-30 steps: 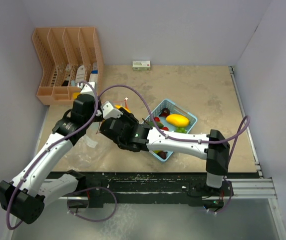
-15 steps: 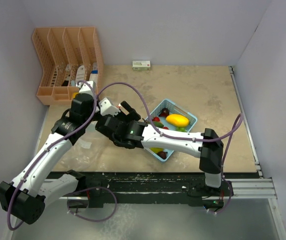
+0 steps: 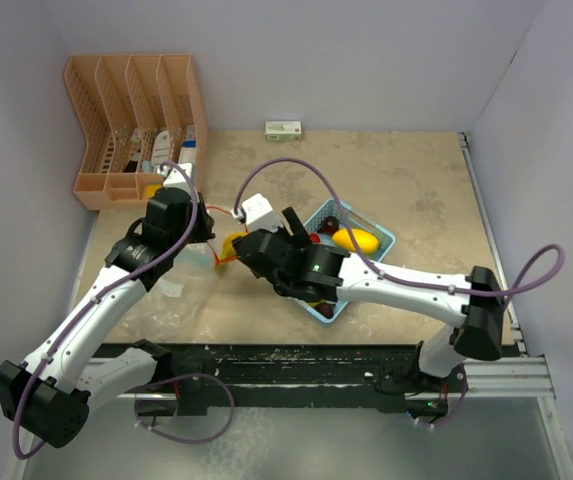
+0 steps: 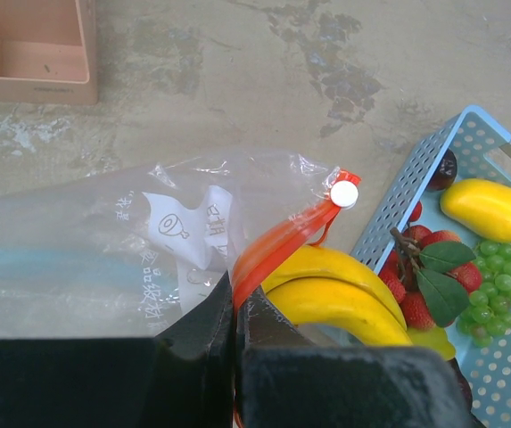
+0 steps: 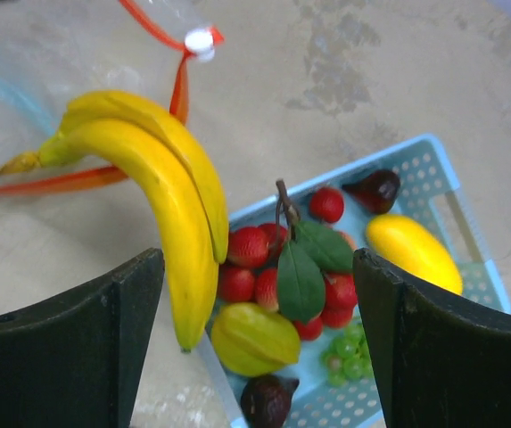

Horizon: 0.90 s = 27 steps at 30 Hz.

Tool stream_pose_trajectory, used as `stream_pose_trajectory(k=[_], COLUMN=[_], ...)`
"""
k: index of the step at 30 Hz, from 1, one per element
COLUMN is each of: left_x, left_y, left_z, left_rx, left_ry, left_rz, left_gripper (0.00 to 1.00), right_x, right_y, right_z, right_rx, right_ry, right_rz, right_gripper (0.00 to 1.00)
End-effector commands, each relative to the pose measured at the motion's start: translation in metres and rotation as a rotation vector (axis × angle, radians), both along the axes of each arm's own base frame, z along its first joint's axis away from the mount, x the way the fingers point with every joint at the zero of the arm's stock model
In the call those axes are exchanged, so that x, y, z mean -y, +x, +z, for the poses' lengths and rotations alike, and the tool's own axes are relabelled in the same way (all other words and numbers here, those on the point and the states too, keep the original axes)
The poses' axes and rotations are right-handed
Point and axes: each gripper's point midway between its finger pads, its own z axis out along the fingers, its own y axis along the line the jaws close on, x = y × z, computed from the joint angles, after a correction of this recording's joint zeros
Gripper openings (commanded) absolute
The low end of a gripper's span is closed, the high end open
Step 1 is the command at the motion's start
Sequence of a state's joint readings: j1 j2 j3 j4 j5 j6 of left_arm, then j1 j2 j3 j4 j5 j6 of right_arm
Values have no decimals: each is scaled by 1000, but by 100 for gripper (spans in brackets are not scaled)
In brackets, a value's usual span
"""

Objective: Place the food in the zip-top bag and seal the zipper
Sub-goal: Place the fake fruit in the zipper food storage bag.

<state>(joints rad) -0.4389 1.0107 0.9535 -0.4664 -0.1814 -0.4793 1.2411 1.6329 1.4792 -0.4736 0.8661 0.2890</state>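
Toy banana bunch [image 5: 139, 169]: just released, lying stem-first at the mouth of the zip-top bag [image 4: 86, 250], body apparently outside it, clear of the blue basket [image 4: 407, 192] rim. Right tool [image 5: 255, 267]: drawn back from the bag, fingers wide, empty. Left tool [image 4: 235, 312]: pinched on the orange zipper strip [image 4: 282, 245], lifting it. Mango [image 4: 491, 209], strawberries [image 4: 416, 308], grapes [image 4: 496, 276]: in the basket, unpacked; sealing looks premature.

Left arm [image 3: 91, 315] & right arm [image 3: 406, 285] were white w/ black joints, each trailing a thin purple cable [image 3: 291, 161]; blunt matte-black fingers [image 5: 59, 357] filled wrist views' bottom.
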Motion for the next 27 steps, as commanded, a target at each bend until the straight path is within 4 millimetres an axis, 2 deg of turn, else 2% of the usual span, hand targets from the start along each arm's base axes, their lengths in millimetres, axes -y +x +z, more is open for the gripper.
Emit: stream_pose_trajectory(k=[1,7,14,19,21,23,26,27], left_x=[6,3,3,2,2,2,2,2], left_y=[4,3,3,3,3,3,3,3], left_z=[12,14,13,13,12,11,8,8], left_rx=[37,43,39,40,40,37,32,32], left_ry=[-33,-26,-24,-19,-17,-17,-15,-14], left_rz=[-10,-1,-2,-2,-1,-2,-2,-2], left_gripper=[0,0,0,0,0,0,0,0], right_x=[7,7,-4,-1,1,3,7,8], right_y=[-23,-36,-36,-32,-32,-32,-31,-30], right_z=[-18,-42,-65,-84,-91,-96,-99,-99], right_rx=[-139,-223,-262,-266,-271,-277,-275,-271], right_ry=[149,217,227,192,177,166,169,167], right_rz=[60,134,123,76,63,50,21,15], right_gripper=[86,80,75,64,63,54,26,20])
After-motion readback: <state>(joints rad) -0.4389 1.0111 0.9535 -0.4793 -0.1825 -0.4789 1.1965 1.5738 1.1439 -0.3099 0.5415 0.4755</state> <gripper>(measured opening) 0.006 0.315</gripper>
